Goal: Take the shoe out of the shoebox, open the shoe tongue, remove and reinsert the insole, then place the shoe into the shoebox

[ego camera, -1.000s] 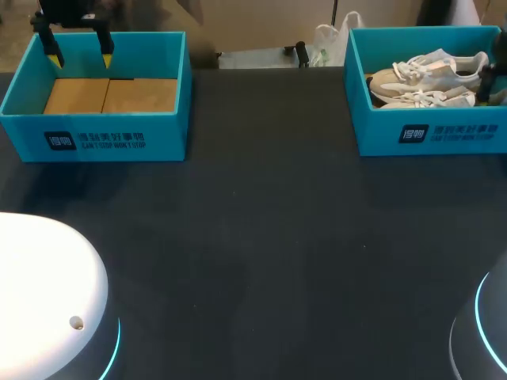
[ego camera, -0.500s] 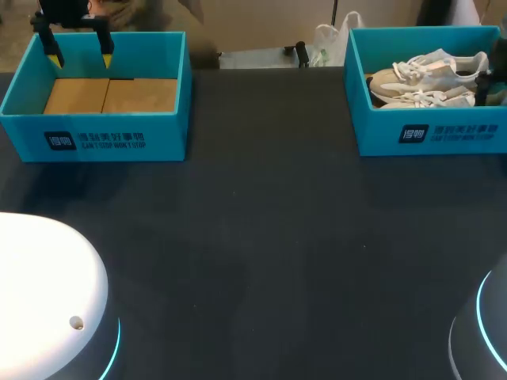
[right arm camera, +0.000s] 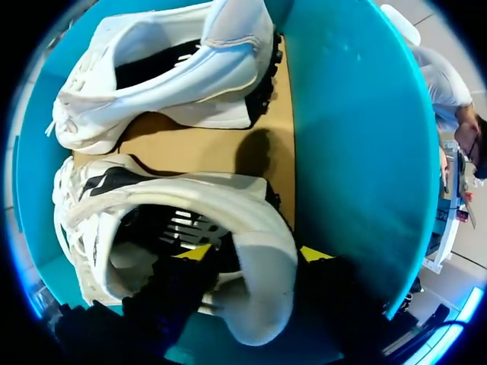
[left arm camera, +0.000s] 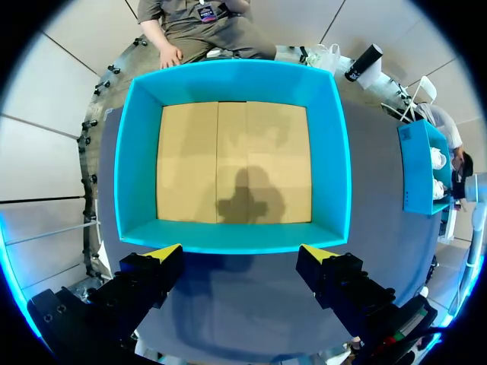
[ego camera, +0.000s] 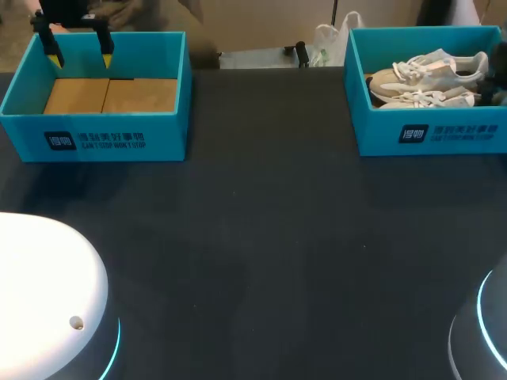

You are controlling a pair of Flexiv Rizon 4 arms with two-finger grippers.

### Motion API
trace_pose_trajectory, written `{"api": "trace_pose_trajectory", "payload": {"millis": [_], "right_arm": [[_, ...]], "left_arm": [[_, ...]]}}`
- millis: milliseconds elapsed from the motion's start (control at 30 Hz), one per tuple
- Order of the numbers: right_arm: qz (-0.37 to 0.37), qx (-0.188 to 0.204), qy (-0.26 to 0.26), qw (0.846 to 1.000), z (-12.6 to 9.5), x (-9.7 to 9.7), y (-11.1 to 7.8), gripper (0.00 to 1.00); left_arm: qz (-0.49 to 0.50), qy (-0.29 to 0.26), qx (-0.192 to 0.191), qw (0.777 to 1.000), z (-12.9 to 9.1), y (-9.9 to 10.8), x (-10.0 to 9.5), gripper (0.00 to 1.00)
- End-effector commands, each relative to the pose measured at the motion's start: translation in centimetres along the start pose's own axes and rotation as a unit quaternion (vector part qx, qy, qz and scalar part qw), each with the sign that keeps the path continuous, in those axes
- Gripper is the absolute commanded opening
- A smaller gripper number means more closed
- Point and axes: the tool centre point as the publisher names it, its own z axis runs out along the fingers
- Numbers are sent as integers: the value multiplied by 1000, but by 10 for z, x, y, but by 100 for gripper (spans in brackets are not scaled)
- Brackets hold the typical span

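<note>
White lace-up sneakers (ego camera: 424, 79), two of them, are lying side by side on the brown cardboard bottom of the teal open-topped shoebox on the right (ego camera: 380, 131), which is sitting at the far right corner of the black tabletop (ego camera: 261, 237). So the shoe isn't out of the box yet. Right gripper (right arm camera: 256, 253) is reaching down into that box and gripping the padded heel of the nearer sneaker (right arm camera: 243, 199). One yellow fingertip (right arm camera: 196, 252) is sitting inside the shoe opening and the other is sitting outside the heel, next to the teal wall. Both look to be pressing on the heel from either side, so it's clamping at a middling width. The second sneaker (right arm camera: 167, 61) is lying just ahead of the first one, clear of the gripper. In the head view that gripper is barely peeking in at the edge.

Over on the other side, the left gripper (ego camera: 80, 59) is hanging above the far rim of a matching teal shoebox (ego camera: 95, 138) at the far left corner, with its fingers spread wide apart. That box's cardboard floor (left arm camera: 232, 163) is showing ahead of the fingertips
</note>
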Motion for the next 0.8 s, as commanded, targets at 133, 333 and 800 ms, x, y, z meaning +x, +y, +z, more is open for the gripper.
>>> {"api": "trace_pose_trajectory", "payload": {"millis": [133,333,800], "right_arm": [[12,-1,-7,1000,1,4,4,0],[37,-16,-12,999,-8,1,3,0],[83,-33,-36,995,-44,-10,8,0]], "left_arm": [[0,0,0,1000,0,0,0,100],[0,0,0,1000,0,0,0,100],[0,0,0,1000,0,0,0,100]]}}
